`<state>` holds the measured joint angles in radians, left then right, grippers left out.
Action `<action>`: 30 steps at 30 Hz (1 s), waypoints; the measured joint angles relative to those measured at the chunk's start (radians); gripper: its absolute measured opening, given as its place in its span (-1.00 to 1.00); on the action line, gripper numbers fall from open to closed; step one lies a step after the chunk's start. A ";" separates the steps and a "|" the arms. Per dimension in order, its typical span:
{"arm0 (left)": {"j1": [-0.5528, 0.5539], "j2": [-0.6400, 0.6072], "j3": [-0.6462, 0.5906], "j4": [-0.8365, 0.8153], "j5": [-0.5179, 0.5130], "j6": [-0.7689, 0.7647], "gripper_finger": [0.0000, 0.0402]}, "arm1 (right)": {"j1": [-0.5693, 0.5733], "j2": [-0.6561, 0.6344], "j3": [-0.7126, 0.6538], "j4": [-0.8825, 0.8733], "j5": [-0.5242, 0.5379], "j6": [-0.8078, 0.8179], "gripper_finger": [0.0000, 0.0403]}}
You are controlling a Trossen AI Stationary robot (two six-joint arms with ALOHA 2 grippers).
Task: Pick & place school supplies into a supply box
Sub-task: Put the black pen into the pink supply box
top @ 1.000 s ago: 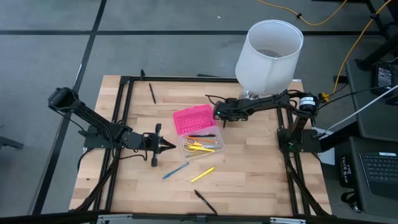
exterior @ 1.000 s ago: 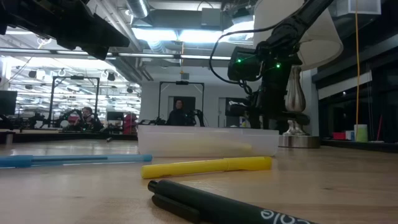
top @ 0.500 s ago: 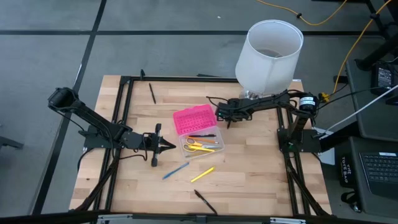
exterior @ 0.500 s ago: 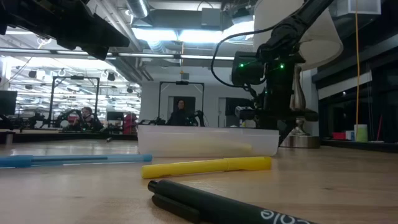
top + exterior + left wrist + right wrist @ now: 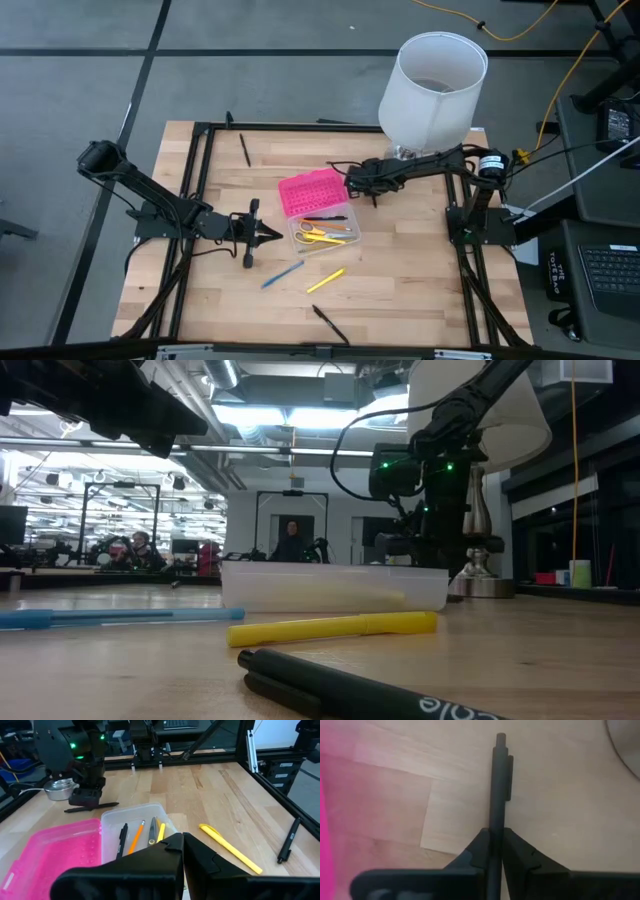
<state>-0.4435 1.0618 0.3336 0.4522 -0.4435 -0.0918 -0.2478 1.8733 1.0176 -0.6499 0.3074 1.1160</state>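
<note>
The supply box's clear base (image 5: pixel 322 232) stands mid-table and holds yellow scissors (image 5: pixel 318 235) and a few pens. Its pink lid (image 5: pixel 313 190) lies open behind it. My right gripper (image 5: pixel 355 183) is just right of the lid, pointing steeply down, shut on a black pen (image 5: pixel 498 790) that lies on the wood. My left gripper (image 5: pixel 270 235) hovers shut and empty just left of the box. Loose on the table lie a blue pen (image 5: pixel 283 274), a yellow pen (image 5: pixel 326 280) and a black pen (image 5: pixel 330 324). My right gripper pinches the black pen's barrel (image 5: pixel 496 822) between its two fingers, away from the clip end (image 5: pixel 509 770). The fingers come from above, steeply downward, and lie across the pen. In the left wrist view the pen (image 5: pixel 92 808) rests flat on the table.
A white lampshade (image 5: pixel 432 85) on a metal base stands at the far right, close behind my right arm. Another black pen (image 5: pixel 245 150) lies at the far left. Black frame bars (image 5: pixel 190 200) run along the table's edges. Open wood lies near the front right.
My right gripper has rolled about its wrist and tipped more steeply down beside the pink lid, sinking slightly. Its fingers have closed onto the black pen. The pen stays on the table.
</note>
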 joint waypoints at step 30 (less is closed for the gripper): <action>0.000 0.000 0.000 0.000 0.105 -0.078 -0.99 | 0.455 -0.540 -0.012 -0.098 0.227 -0.312 -0.80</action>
<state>-0.4435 1.0618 0.3336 0.4522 -0.3386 -0.1697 0.2075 1.3331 1.0054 -0.7479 0.5341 0.8042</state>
